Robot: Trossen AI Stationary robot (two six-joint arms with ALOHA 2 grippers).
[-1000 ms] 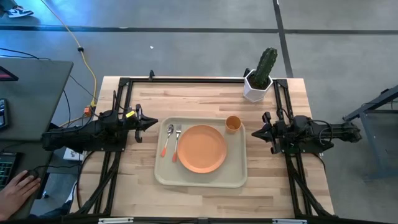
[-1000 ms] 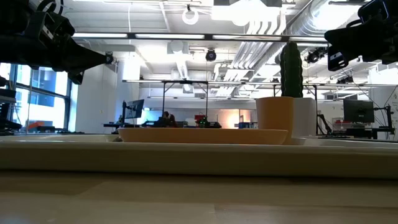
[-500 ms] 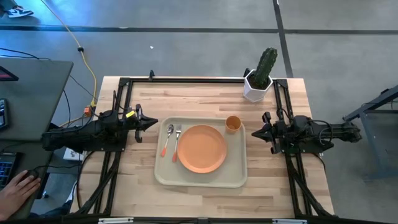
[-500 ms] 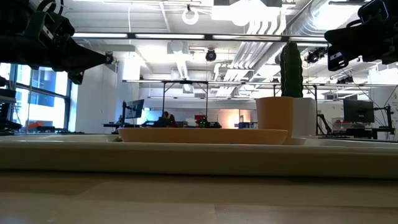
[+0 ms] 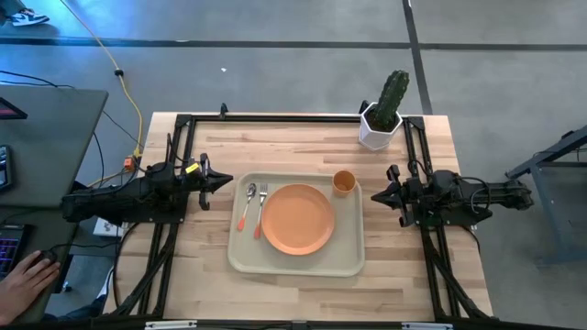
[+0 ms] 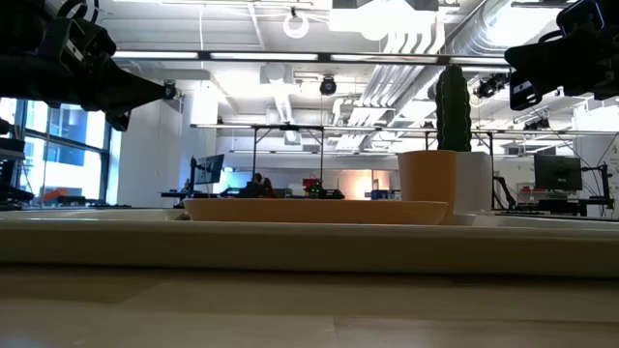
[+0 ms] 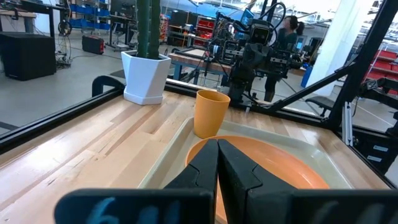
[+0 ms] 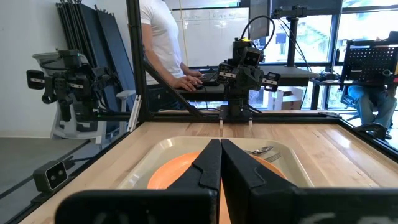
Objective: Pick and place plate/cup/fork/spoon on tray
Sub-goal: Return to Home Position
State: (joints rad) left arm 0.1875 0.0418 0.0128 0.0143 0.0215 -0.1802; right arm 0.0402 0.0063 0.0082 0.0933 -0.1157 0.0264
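Note:
The beige tray (image 5: 295,264) lies at the table's middle. On it rest the orange plate (image 5: 298,219), the orange cup (image 5: 343,182) upright at its far right corner, and the spoon (image 5: 249,203) and fork (image 5: 260,209) side by side at its left. My left gripper (image 5: 227,181) is shut and empty, hovering left of the tray. My right gripper (image 5: 374,196) is shut and empty, hovering right of the tray. The left wrist view shows the cup (image 7: 210,113) and plate (image 7: 280,163); the right wrist view shows the tray (image 8: 297,163).
A white hexagonal pot with a cactus (image 5: 382,117) stands at the table's far right corner. Black frame rails run along the table's left, right and far edges. A person's hand (image 5: 27,275) rests on a desk left of the table; a person stands beyond it in the right wrist view (image 8: 163,50).

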